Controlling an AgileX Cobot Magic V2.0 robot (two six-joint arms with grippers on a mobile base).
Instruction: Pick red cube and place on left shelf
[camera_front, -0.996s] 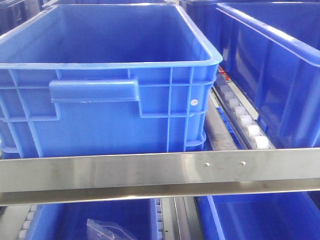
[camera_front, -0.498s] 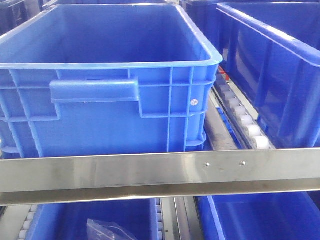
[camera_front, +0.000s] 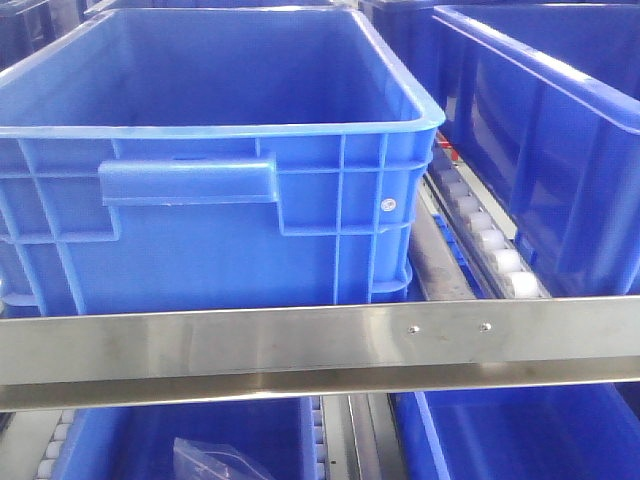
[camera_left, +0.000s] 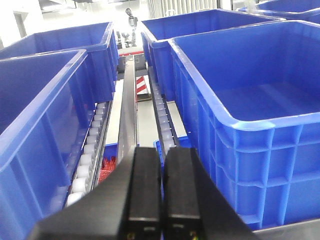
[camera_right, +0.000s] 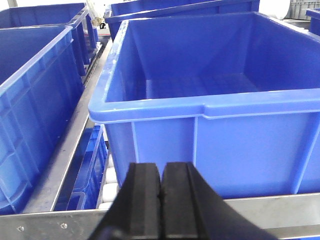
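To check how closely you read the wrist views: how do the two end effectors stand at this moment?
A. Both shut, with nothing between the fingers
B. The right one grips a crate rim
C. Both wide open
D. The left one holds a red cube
A: in each wrist view the black fingers of the left end effector and the right end effector press together with nothing between them, short of the blue crates.

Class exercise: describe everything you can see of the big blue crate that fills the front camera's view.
The crate is glossy blue moulded plastic, rectangular, open-topped and empty as far as its inside shows. It has a rounded rim, ribbed walls, a raised handle bar on the front wall and a small metal screw near its right corner. It sits upright on the shelf, just behind the steel rail, beside a white roller track. Another crate stands to its right.
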